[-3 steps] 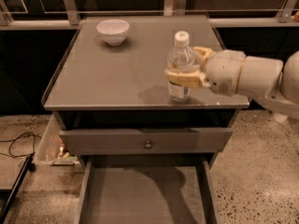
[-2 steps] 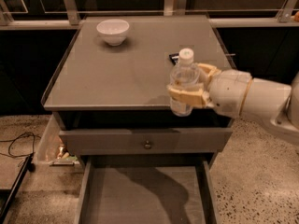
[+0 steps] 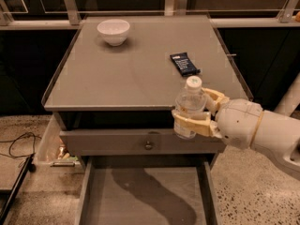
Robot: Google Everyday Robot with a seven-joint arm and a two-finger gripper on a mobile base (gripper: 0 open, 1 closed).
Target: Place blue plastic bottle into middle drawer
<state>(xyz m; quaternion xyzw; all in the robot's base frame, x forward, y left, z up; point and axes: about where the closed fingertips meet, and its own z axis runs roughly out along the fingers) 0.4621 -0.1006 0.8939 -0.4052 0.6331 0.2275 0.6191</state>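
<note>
My gripper (image 3: 194, 114) is shut on the blue plastic bottle (image 3: 189, 105), a small clear bottle with a white cap, held upright. It hangs in the air just past the cabinet's front edge, in front of the upper drawer front. The middle drawer (image 3: 145, 196) is pulled open below it, with a plain grey floor on which the arm's shadow falls. The bottle is above the drawer's right half, well clear of its floor.
A white bowl (image 3: 113, 31) stands at the back left of the grey cabinet top (image 3: 117, 78). A dark-blue snack bar wrapper (image 3: 184, 63) lies at the right of the top. The closed drawer front has a round knob (image 3: 149, 145). A cable (image 3: 18, 144) lies on the floor at left.
The gripper has carried the bottle off the cabinet top, toward the front and downward, over the open drawer. The snack bar wrapper behind it is uncovered.
</note>
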